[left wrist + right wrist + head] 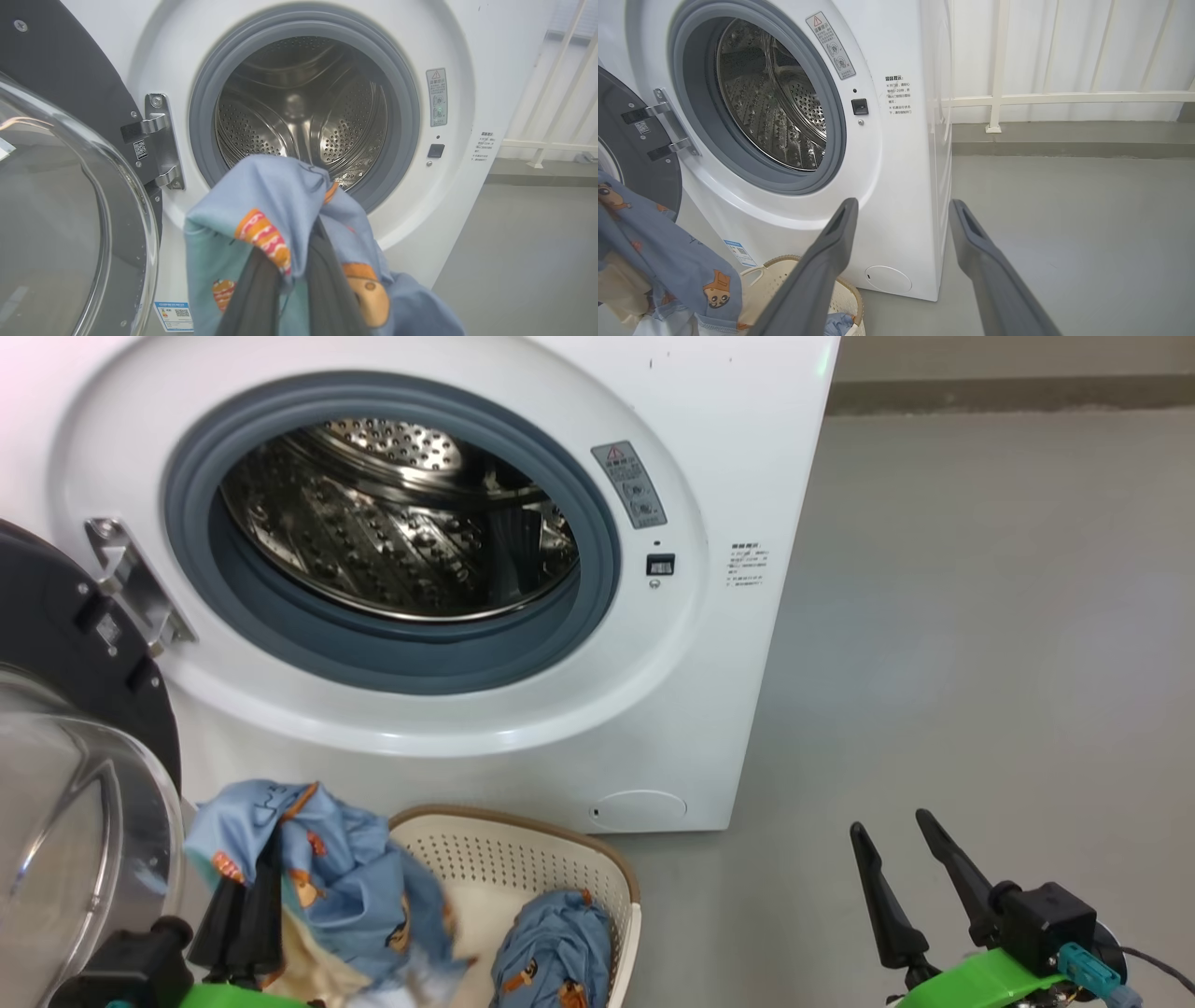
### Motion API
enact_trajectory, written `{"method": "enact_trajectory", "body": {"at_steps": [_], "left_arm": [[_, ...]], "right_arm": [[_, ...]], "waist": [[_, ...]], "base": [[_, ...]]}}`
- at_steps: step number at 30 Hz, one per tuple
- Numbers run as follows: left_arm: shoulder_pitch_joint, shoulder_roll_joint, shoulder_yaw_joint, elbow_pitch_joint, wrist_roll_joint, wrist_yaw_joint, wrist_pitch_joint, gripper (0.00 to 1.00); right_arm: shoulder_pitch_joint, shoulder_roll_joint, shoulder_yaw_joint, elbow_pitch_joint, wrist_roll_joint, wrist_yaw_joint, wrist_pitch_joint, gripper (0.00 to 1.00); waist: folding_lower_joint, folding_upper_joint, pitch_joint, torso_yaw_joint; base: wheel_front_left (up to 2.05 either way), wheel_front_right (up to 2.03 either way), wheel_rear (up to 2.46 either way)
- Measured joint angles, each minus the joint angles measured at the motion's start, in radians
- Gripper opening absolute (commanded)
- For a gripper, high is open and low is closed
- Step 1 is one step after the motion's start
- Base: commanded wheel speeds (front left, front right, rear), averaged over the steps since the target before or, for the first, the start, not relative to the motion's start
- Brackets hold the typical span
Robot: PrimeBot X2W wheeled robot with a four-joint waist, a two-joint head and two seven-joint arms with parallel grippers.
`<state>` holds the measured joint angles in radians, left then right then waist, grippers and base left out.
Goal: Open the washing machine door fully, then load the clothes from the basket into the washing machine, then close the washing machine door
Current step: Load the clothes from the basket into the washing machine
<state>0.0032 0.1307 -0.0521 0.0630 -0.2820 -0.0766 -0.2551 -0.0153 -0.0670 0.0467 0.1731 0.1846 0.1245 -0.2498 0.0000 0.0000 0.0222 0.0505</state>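
Currently one clothes bundle (317, 868) is hanging from the left gripper (250, 896), which is pinching it narrow, with fabric draping over both fingers. The bundle is sitting raised above the basket (523, 859), below and in front of the drum opening. This is likely mid-carry, lifting high so the cloth clears the basket rim before going in. The second bundle (551, 943) is lying inside the basket, waiting its turn.

The basket is standing on the floor (980, 616) just in front of the washing machine (747, 476), under the opening, which is keeping the carry short. The washing machine door (56, 616) is hanging wide open on its hinge (131, 583) at the left, just beside the left arm. The drum (392, 532) is looking empty, with the grey gasket (196, 495) ringing it.

The right gripper (887, 821) is hovering spread wide, holding nothing, over the floor well apart from the load, probably parked out of the way.

Obstacles: the gasket lip could be snagging trailing fabric, and the door's glass is crowding the left arm's swing. A white railing (999, 98) is standing behind, not interfering.
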Motion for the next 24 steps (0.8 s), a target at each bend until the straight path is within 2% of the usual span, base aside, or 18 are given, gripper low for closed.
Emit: {"method": "enact_trajectory", "body": {"at_steps": [10, 24], "left_arm": [[0.039, -0.021, 0.032, -0.009, 0.013, -0.018, 0.0, 0.0], [0.035, -0.051, 0.046, -0.006, 0.014, -0.035, 0.0, 0.0]], "right_arm": [[0.033, 0.0, -0.004, -0.007, 0.0, 0.0, 0.0, 1.0], [0.033, 0.002, -0.016, -0.011, 0.0, 0.0, 0.0, 1.0]], "waist": [[0.0, 0.0, -0.026, -0.016], [0.0, 0.0, 0.022, -0.016]], "base": [[0.0, 0.0, 0.0], [0.0, 0.0, 0.0]]}}
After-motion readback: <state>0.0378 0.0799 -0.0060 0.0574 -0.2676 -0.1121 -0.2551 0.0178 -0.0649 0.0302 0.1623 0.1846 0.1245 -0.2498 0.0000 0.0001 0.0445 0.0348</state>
